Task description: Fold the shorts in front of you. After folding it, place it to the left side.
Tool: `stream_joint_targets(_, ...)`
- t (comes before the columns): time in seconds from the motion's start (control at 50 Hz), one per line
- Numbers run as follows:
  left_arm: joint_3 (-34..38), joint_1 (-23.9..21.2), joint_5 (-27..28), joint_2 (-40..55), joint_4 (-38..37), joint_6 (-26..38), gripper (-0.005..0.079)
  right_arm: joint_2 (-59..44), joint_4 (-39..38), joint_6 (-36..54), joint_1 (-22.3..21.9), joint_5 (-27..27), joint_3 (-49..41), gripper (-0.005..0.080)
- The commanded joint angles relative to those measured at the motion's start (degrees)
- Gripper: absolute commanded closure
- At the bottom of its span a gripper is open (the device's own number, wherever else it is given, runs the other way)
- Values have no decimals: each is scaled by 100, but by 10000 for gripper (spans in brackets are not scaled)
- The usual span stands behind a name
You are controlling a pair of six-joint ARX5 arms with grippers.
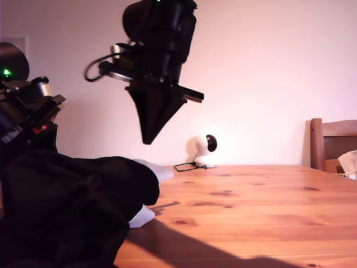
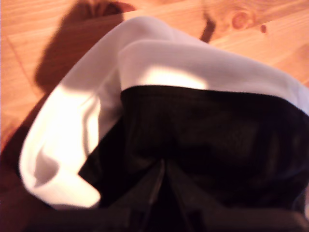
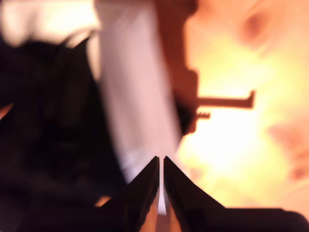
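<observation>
The black shorts (image 1: 72, 206) lie bunched at the exterior view's left on the wooden table (image 1: 251, 212), with a white band (image 1: 142, 216) showing at their edge. My first gripper (image 2: 161, 166) is shut on a pinch of the black fabric (image 2: 207, 130), and the white band (image 2: 72, 130) curls beyond it. In the exterior view its arm (image 1: 28, 111) sinks into the cloth. My second gripper (image 1: 148, 140) hangs high above the shorts, shut with nothing in it. Its wrist view is blurred; the closed fingertips (image 3: 161, 159) point down over the white band (image 3: 135, 96).
A small white round device (image 1: 202, 149) with a dark cable stands at the table's far edge. A wooden chair (image 1: 333, 144) is at the exterior view's right, with something white (image 1: 348, 162) beside it. Bare wood spreads to the exterior view's right of the shorts.
</observation>
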State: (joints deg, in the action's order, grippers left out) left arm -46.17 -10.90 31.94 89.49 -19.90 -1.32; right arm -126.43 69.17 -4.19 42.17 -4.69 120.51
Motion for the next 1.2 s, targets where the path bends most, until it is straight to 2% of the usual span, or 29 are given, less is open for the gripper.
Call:
stream_joint_targets(0.0, 26, 2, -37, 92, 111, 31, 761, -35, -101, 63, 44, 214, -57, 763)
stream_joint_targets(0.18, 26, 4, -127, 92, 162, 31, 761, -35, -501, 151, 17, 782, -63, 763)
stream_joint_targets(0.42, 26, 79, -140, 92, 195, 31, 761, 179, -752, 380, -138, 824, -103, 763)
stream_joint_targets(0.64, 26, 181, -138, 92, 282, 28, 761, 911, -2131, 461, -238, 826, -767, 763)
stream_joint_targets(0.86, 26, 205, -133, 92, 330, 28, 761, 2011, -3821, 664, -323, 774, -2970, 763)
stream_joint_targets(1.06, 26, 205, -138, 94, 428, 26, 761, 3493, -5783, 789, -319, 754, -5053, 763)
stream_joint_targets(1.18, 26, 205, -138, 96, 455, 24, 761, 4273, -6314, 688, -345, 732, -6067, 763)
